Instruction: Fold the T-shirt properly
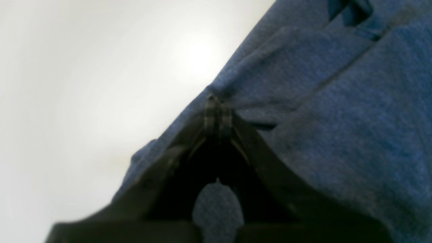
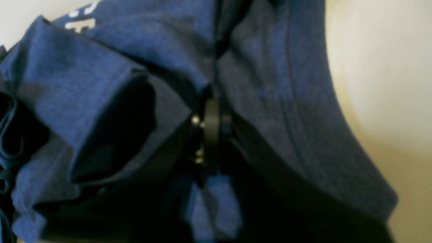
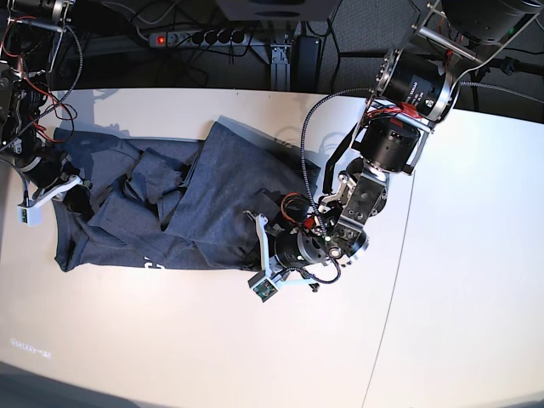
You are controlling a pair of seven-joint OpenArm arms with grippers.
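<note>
Both wrist views are soft, so you can't read fine detail. In the left wrist view the T-shirt (image 1: 337, 111) runs off the top, right & bottom edges. In the right wrist view its white lettering (image 2: 79, 22) is cut by the top edge, too blurred to read. From the base cam you can see the left fingers only in part. The right arm (image 3: 25, 127) is cropped at the left edge.

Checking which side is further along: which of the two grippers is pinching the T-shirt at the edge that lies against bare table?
The left gripper: it pinches the T-shirt at its edge beside the white table; the right gripper grips amid bunched folds.
</note>
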